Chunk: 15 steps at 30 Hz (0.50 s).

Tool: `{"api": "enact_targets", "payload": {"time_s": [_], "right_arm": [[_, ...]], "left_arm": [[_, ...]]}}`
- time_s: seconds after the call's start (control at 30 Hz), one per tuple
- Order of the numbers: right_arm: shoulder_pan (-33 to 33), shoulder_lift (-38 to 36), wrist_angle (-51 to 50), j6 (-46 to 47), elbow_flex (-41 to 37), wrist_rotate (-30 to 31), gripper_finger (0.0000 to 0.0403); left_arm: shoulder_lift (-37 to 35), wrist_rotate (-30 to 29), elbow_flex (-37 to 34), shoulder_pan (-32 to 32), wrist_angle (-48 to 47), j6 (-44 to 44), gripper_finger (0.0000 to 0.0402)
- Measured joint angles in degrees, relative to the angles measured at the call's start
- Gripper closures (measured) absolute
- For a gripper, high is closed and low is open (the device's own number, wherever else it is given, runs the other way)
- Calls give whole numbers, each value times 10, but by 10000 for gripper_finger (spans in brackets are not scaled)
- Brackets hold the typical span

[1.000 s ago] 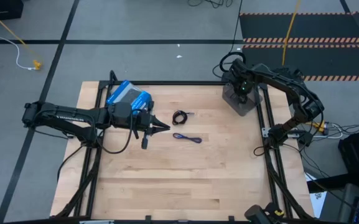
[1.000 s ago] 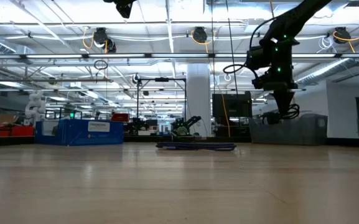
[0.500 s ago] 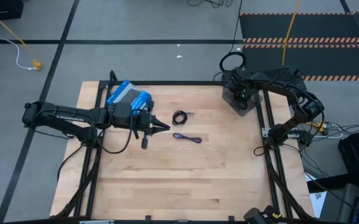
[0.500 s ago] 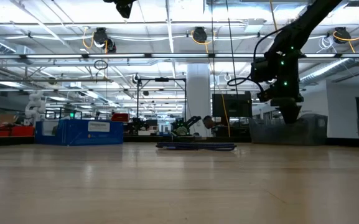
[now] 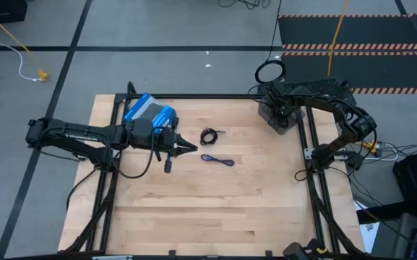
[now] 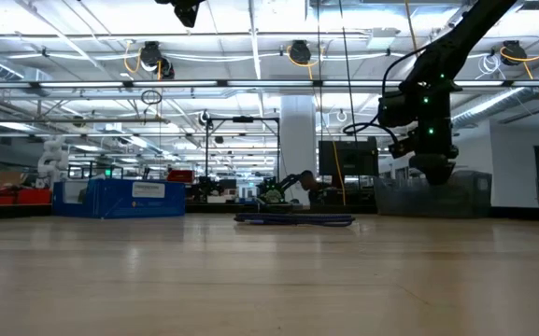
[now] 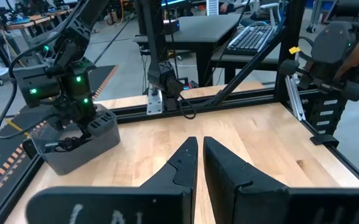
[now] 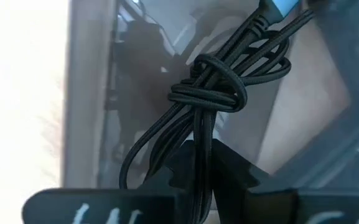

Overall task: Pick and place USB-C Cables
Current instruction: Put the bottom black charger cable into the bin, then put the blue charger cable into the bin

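Observation:
A black USB-C cable, bundled and tied with a knot, is in my right gripper, which is shut on it. That gripper points down into the grey bin at the table's far right corner. A second black cable, coiled in a small ring, and the blue-purple cable lie flat on the wood near the table's middle. My left gripper is shut and hovers just left of those two, pointing toward them. My right gripper pinches the black cable's strands between its two fingers, on the stretch just short of the knot. It comes from above, pointing down. The knotted bundle hangs beyond the fingertips inside the grey bin; whether it touches the bin's floor I cannot tell.
A blue-and-grey box sits at the far left, behind my left arm. A black frame rail runs around the table. A large black cable hoop hangs beyond the bin. Bare wood fills the near half.
My right gripper, still shut on the black cable, has moved down and slightly toward the table's right edge, lowering into the grey bin; the cable has gone down with it. The two cables on the table have stayed put.

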Motion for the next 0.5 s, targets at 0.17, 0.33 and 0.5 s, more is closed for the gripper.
{"api": "enact_targets", "payload": {"time_s": [0.17,0.33,0.5], "right_arm": [[1,0,0,19,0,0,355],[1,0,1,28,0,23,309],[8,-35,6,34,0,58,266]], "left_arm": [[0,0,0,0,-4,1,371],[0,0,0,0,-7,12,371],[0,0,0,0,-8,12,371]]}}
